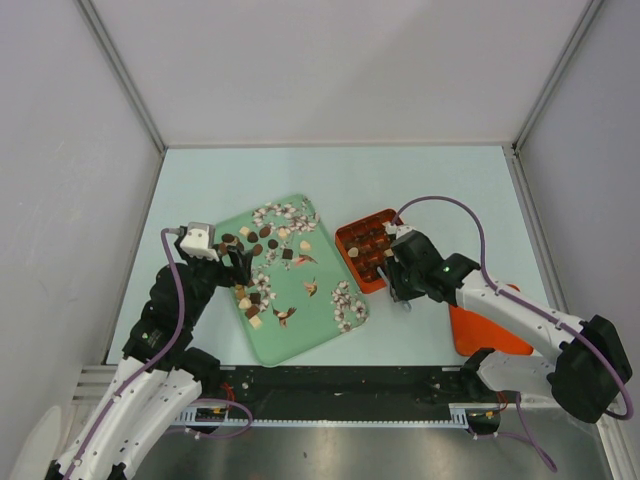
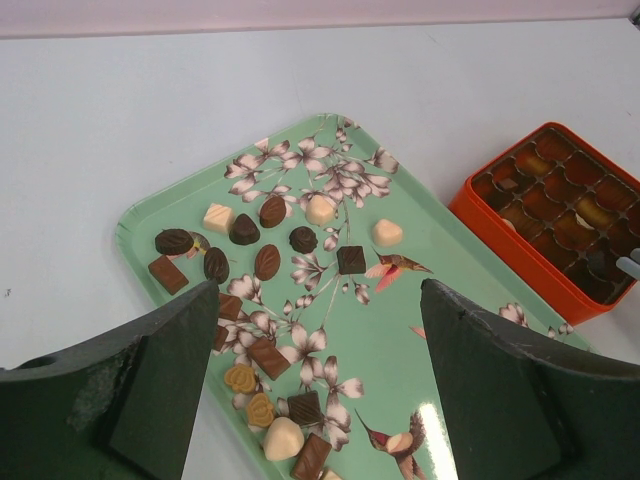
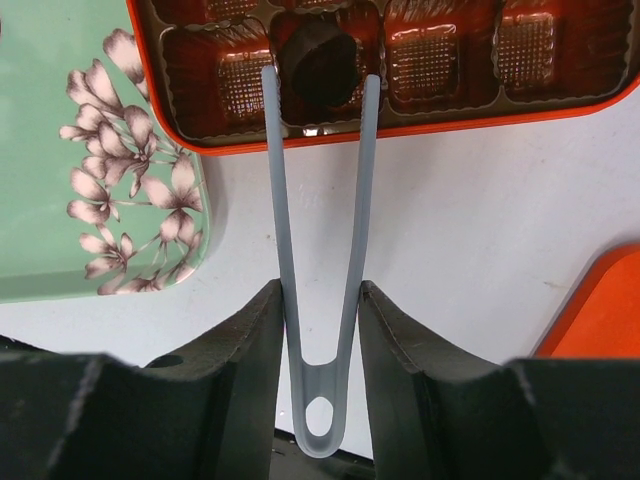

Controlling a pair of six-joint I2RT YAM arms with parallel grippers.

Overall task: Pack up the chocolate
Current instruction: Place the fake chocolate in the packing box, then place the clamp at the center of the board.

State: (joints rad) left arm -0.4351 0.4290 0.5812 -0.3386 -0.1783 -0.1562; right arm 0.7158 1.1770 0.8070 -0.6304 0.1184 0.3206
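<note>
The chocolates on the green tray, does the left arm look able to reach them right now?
Probably yes. The left pincer stands open over the green tray, with loose chocolates lying uncovered below it and nothing in between. The right pincer, holding tweezers, is off at the orange box.

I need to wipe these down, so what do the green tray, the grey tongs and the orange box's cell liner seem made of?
Green tray: probably melamine or hard plastic, glossy; it shows glare and a printed flower pattern.
Grey tongs: likely matte plastic; thin, evenly coloured strips, no metallic shine.
Cell liner: thin formed plastic, shiny copper-brown; ribbed walls glint.
</note>
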